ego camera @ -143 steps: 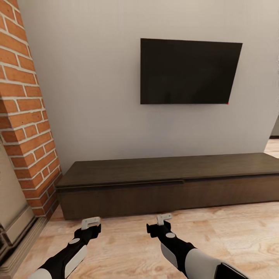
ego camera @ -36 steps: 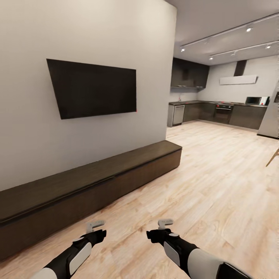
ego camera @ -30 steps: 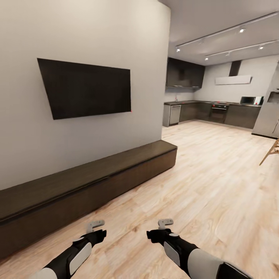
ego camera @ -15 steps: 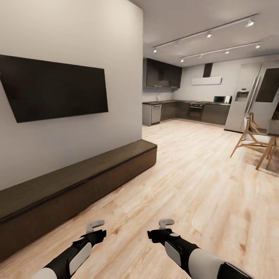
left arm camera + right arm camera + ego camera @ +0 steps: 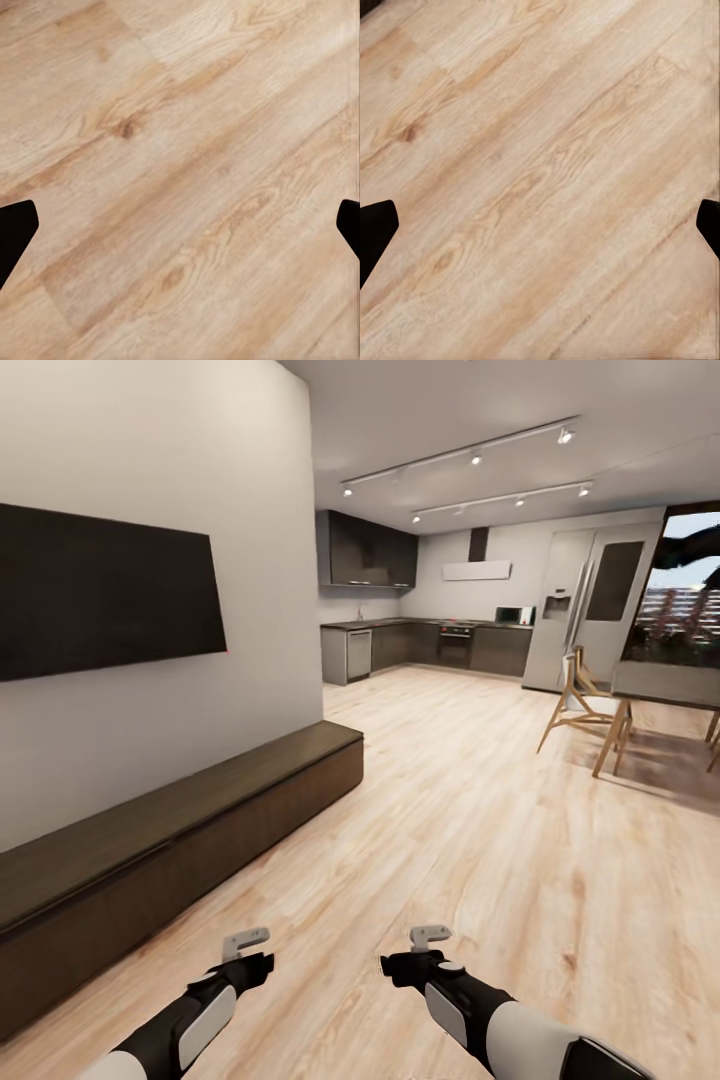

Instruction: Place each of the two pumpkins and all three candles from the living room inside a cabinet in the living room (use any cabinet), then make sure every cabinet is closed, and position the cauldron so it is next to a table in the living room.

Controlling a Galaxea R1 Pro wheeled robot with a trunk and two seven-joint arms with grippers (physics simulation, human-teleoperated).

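View has swung right: cabinet recedes left, dining table appears.

We see the cabinet along the wall at ten o'clock, under the television, the kitchen behind at twelve, a dining table at two

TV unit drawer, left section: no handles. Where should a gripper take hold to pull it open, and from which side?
Probably the top edge of the drawer front, where a dark seam runs under the flat top of the TV unit. The front is plain and handleless, so that lip is the only purchase. Come from the room side, fingers hooked down behind the lip, and pull straight out. Both left gripper and right gripper hang open over bare floor.
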